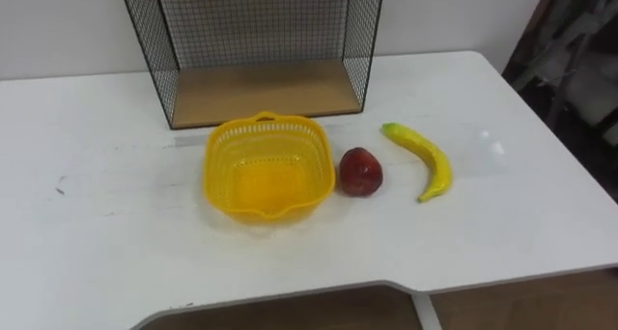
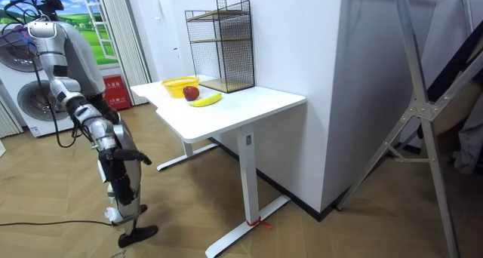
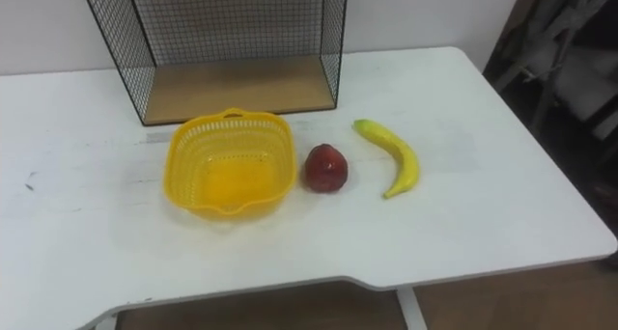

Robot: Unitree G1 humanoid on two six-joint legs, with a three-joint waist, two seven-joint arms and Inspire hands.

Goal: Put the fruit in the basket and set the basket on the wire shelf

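Observation:
An empty yellow plastic basket (image 1: 267,166) sits on the white table (image 1: 97,243), just in front of the wire shelf (image 1: 261,41). To the right of the basket and close to its rim lies a red apple (image 1: 359,171). A yellow banana (image 1: 422,158) lies further right, apart from the apple. In the room view I stand on the room view's left, a short way back from the table's edge. My right hand (image 2: 134,157) hangs low at my side, away from the fruit.
The wire shelf has black mesh sides and a bare wooden bottom board (image 1: 266,91), open toward me. The table's right edge (image 1: 579,185) lies beyond the banana. A washing machine (image 2: 23,99) stands behind me.

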